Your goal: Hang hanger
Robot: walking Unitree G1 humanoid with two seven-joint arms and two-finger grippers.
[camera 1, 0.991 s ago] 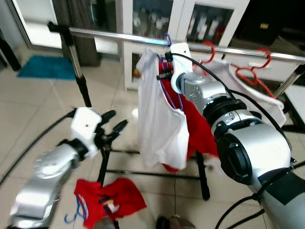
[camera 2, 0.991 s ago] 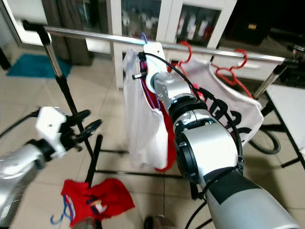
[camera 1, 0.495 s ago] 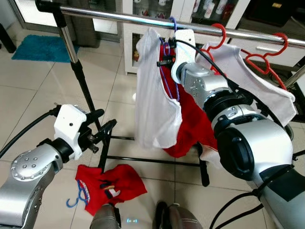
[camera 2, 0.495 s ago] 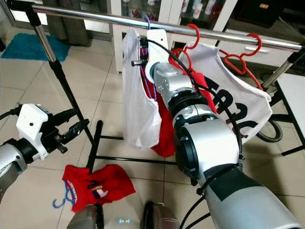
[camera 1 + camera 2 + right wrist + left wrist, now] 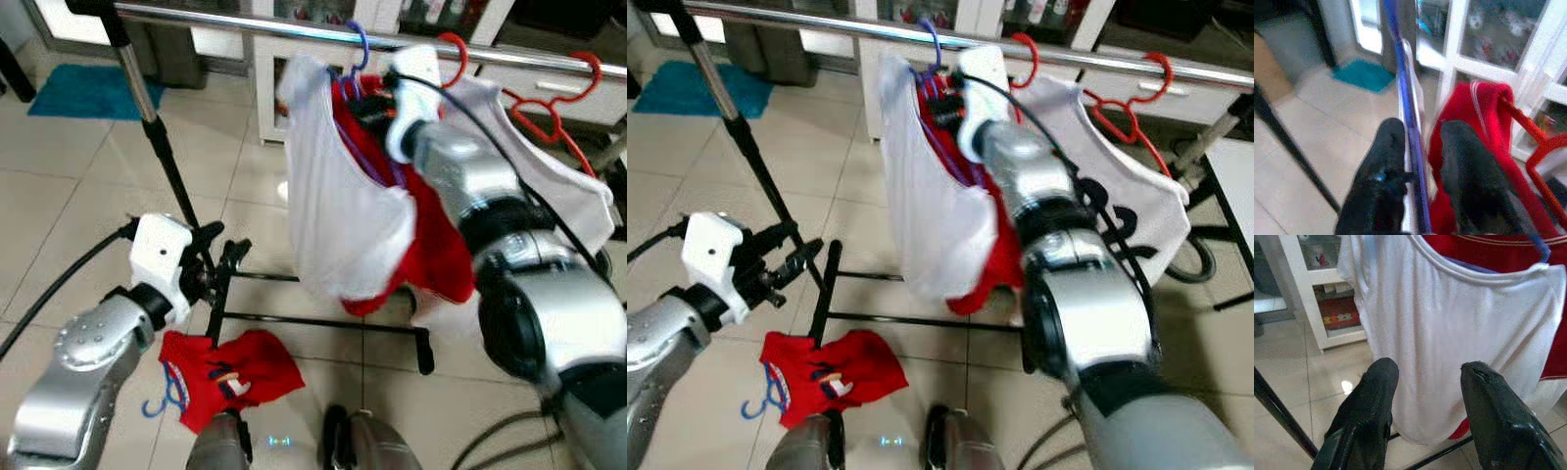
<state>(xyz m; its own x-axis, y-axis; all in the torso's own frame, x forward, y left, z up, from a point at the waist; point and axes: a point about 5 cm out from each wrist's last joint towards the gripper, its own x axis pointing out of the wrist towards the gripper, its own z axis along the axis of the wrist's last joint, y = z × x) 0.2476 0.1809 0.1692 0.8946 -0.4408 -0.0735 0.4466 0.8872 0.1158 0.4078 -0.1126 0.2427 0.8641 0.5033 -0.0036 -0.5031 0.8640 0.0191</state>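
Note:
A blue hanger carries a white shirt with a red garment behind it. Its hook sits at the chrome rail. My right gripper is up at the hanger's neck, just under the rail. In the right wrist view the blue hanger runs between the two fingers of my right gripper, which is open around it. My left gripper hangs low by the rack's foot, open and holding nothing. The left wrist view has my left gripper facing the white shirt.
A red garment on another blue hanger lies on the tile floor in front of me. Two red hangers with a white jersey hang further right on the rail. The rack's upright pole and base bars stand close by. A white cabinet is behind.
My right gripper has shifted right along the rail while the hanger's hook stayed in place, and the white shirt has swung out. My left gripper has dropped slightly toward the rack's foot. The camera moved too.

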